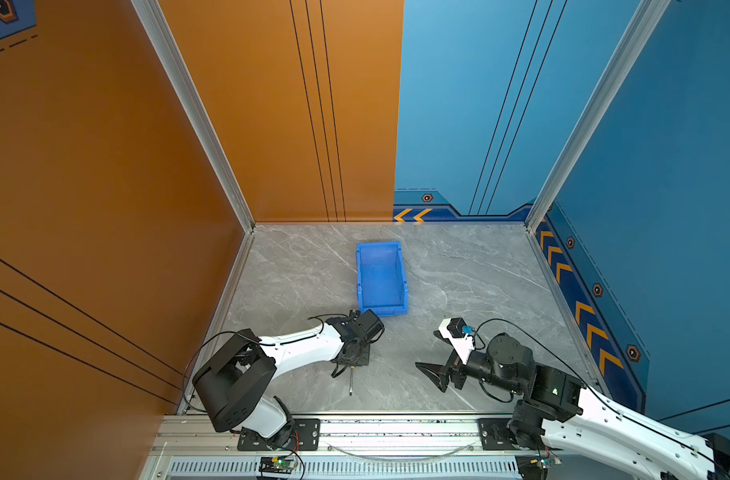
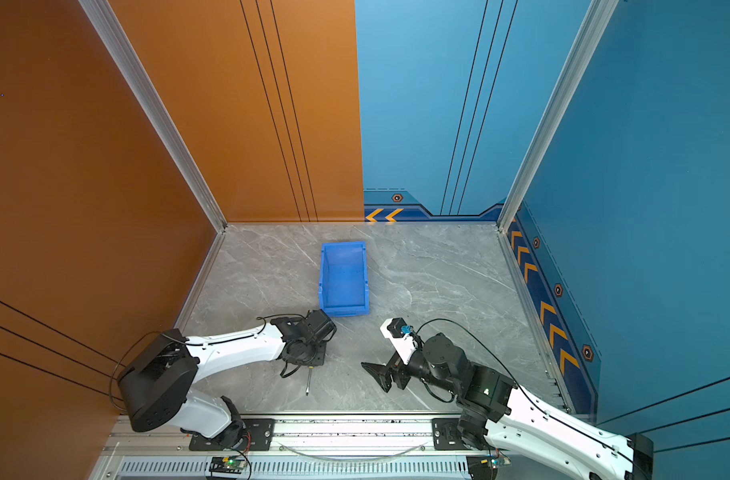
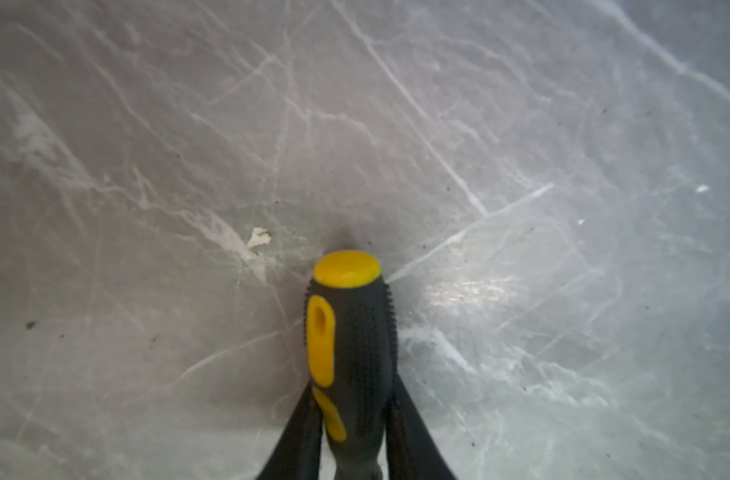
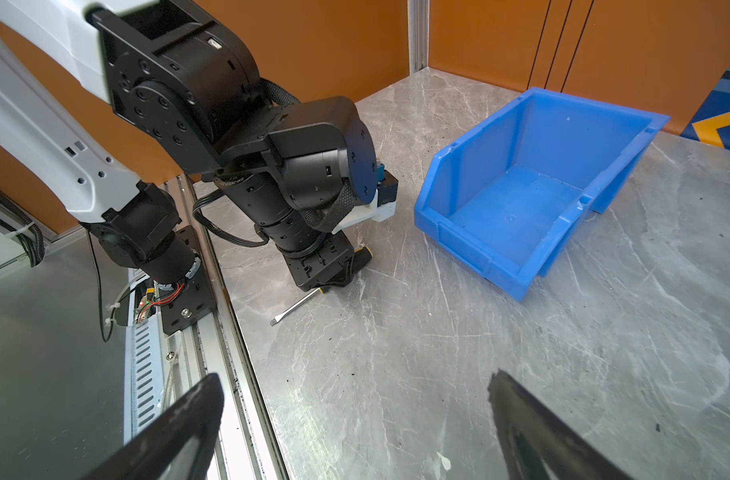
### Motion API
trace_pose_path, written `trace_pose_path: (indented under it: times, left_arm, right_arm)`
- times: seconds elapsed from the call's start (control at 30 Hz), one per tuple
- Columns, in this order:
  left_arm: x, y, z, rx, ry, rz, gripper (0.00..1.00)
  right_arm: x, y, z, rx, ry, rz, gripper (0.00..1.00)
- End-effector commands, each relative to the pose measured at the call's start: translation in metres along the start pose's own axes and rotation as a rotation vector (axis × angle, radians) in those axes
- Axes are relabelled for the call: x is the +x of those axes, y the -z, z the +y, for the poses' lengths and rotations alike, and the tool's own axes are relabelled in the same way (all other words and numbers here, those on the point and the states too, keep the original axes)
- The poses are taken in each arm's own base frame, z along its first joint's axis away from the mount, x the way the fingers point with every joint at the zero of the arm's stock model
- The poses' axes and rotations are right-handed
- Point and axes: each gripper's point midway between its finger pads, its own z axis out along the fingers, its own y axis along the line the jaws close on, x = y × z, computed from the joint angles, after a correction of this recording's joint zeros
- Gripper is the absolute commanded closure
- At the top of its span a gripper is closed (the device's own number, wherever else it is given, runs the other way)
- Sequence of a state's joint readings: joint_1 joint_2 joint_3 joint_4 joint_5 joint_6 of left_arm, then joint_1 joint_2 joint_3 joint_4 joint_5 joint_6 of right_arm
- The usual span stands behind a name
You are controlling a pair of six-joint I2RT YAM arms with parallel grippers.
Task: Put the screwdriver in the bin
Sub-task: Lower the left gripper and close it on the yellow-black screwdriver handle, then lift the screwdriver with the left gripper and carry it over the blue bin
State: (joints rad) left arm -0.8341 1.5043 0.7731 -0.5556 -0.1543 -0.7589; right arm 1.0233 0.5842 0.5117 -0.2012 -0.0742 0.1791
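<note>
Screwdriver [image 3: 351,320] lies flat, left gripper [image 3: 353,384] clamped on its handle, likely for carrying to the bin [image 1: 381,310] at one o'clock.

White arm shells [image 1: 305,345], black joints [image 1: 230,382], black cables [image 4: 278,90].

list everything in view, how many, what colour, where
table: one, grey marbled, fills the cell floor
rail: one, silver, along the table's near edge
orange wall: left side and part of the back
blue wall: rest of the back and right side
bin: one, bright blue, empty, mid-table toward the back
screwdriver: one, black-and-yellow handle, metal shaft, lying flat between bin and rail
left gripper: one, black, shut on the screwdriver's handle
right gripper: one, black, open, empty, right of the screwdriver
</note>
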Motion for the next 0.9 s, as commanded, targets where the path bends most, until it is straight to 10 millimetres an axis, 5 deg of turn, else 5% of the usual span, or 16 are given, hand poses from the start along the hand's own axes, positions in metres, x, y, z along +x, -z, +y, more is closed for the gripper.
trace_pose_path:
  times: [0.0,0.23,0.5,0.73,0.87]
  left_arm:
    - [0.013,-0.008,0.002,-0.021,-0.014,0.04,0.81]
    - [0.012,-0.002,-0.002,-0.007,-0.014,0.029,0.93]
    - [-0.013,0.032,-0.005,-0.018,-0.024,-0.054,1.0]
    - [-0.05,0.07,-0.02,0.016,-0.044,-0.132,1.0]
    - [-0.089,0.093,-0.034,0.074,-0.009,-0.194,1.0]
  right_arm:
    - [0.007,0.001,-0.004,0.026,0.021,0.016,0.0]
    - [0.005,0.003,-0.006,0.038,0.022,0.007,0.0]
    - [-0.002,0.002,-0.011,0.065,0.029,-0.017,0.0]
    - [-0.01,-0.007,-0.013,0.084,0.105,0.018,0.0]
    - [-0.023,-0.01,-0.018,0.098,0.111,-0.011,0.0]
